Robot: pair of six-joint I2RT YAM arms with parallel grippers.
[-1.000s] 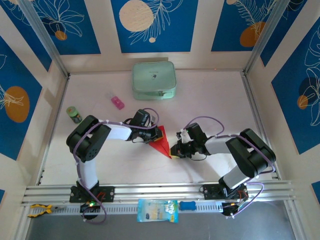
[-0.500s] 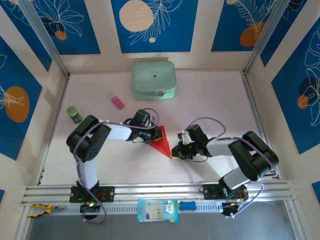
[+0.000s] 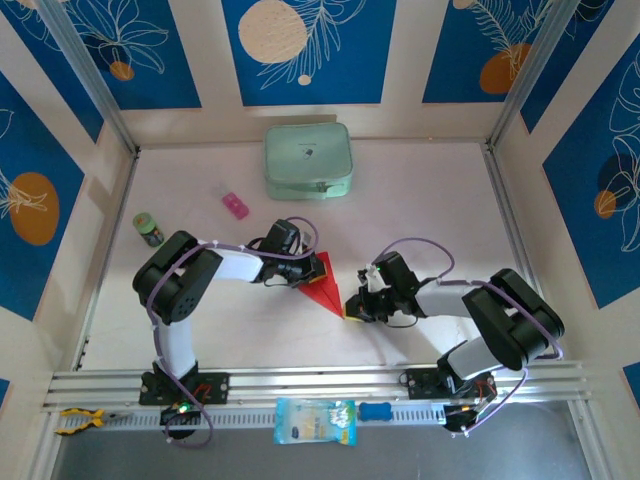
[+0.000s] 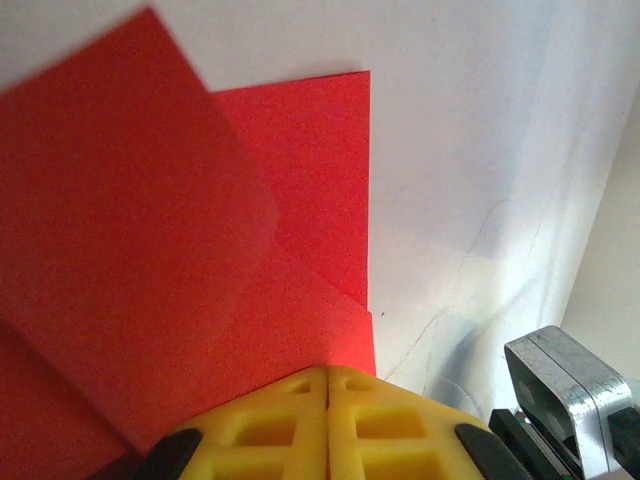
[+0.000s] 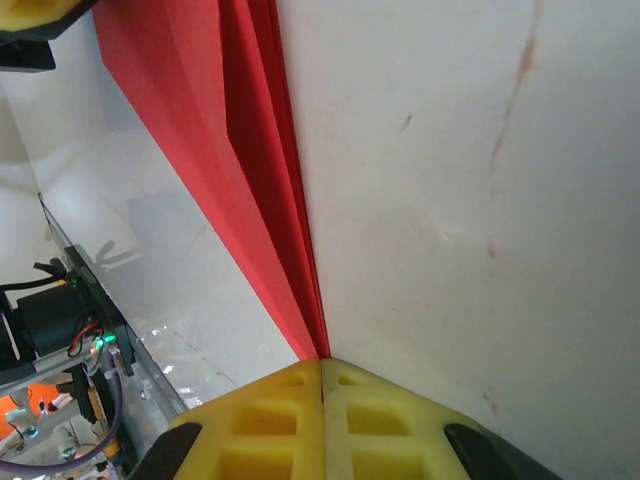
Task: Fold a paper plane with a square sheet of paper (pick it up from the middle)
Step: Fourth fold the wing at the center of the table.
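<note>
The paper plane (image 3: 323, 283) is a slim red dart lying mid-table, its nose pointing to the near right. My left gripper (image 3: 303, 272) is shut at its wide tail end. In the left wrist view the red layers (image 4: 290, 200) run into the seam of the closed yellow fingers (image 4: 260, 430), and one flap rises blurred at the left. My right gripper (image 3: 349, 306) is shut at the nose. In the right wrist view the folded layers (image 5: 255, 180) narrow into the gap between its shut fingers (image 5: 390, 430). The left gripper's yellow tip (image 5: 30, 15) shows at the far end.
A pale green case (image 3: 307, 160) stands at the back centre, with a small pink block (image 3: 235, 205) and a little green-capped jar (image 3: 149, 229) to the left. On the front rail lie a blue packet (image 3: 314, 420) and a yellow-handled tool (image 3: 78, 420).
The right arm's elbow has swung further right and nearer, and its gripper has slid slightly right along the nose. The left arm and the paper have stayed put.
</note>
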